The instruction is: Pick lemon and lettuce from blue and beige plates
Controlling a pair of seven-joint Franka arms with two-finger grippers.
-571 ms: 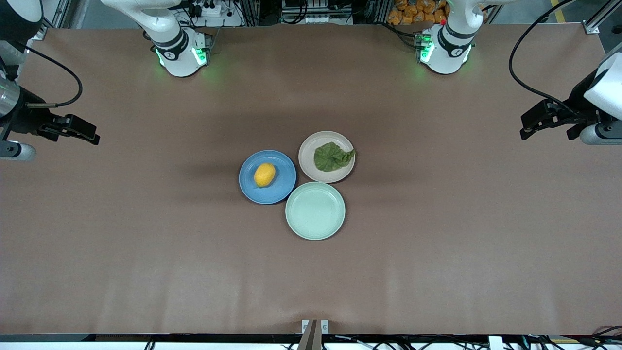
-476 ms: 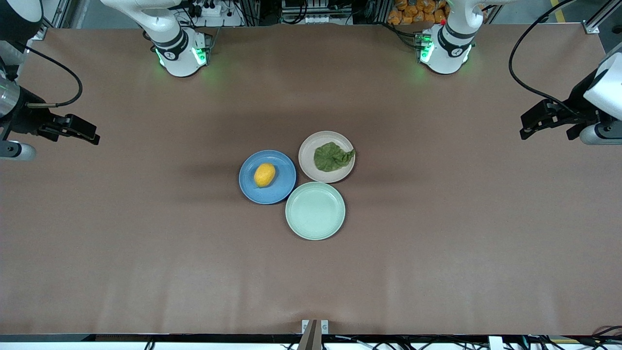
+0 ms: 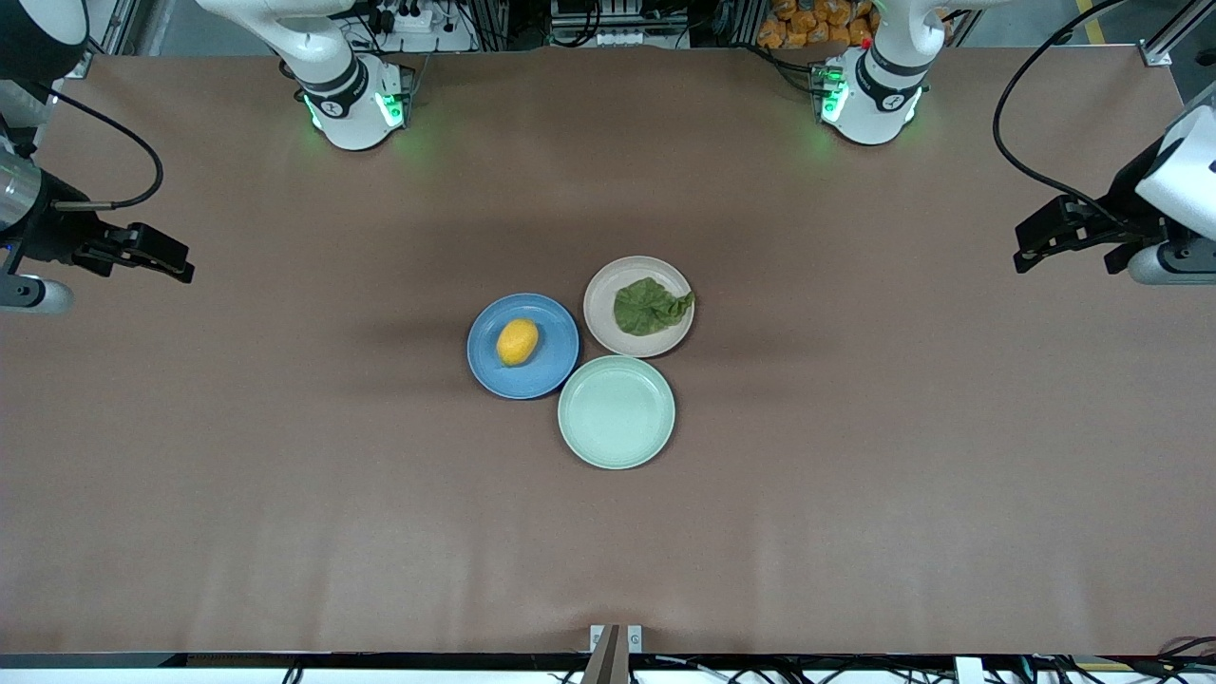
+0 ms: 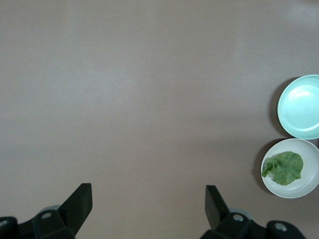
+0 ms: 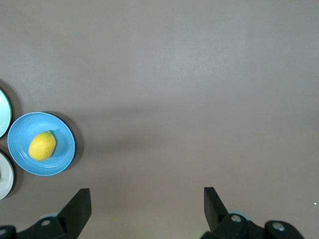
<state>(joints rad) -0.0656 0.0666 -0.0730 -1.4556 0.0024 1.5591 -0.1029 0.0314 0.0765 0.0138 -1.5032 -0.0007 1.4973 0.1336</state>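
Note:
The lemon point(image 3: 518, 341) lies on the blue plate point(image 3: 556, 370) at the table's middle; both show in the right wrist view, lemon point(image 5: 42, 145) on blue plate point(image 5: 65, 159). The lettuce point(image 3: 651, 306) lies on the beige plate point(image 3: 601, 318), which touches the blue one; they also show in the left wrist view, lettuce point(image 4: 283, 168) on beige plate point(image 4: 309, 186). My right gripper point(image 3: 179, 264) is open and empty, high over bare table at the right arm's end point(image 5: 147, 199). My left gripper point(image 3: 1026, 245) is open and empty over the left arm's end point(image 4: 148, 196).
A pale mint-green plate point(image 3: 617, 411), with nothing on it, touches both other plates and lies nearer to the front camera; it also shows in the left wrist view point(image 4: 300, 106). A brown cloth point(image 3: 285, 475) covers the whole table.
Both grippers have shifted very slightly; the plates, the lemon and the lettuce have not moved.

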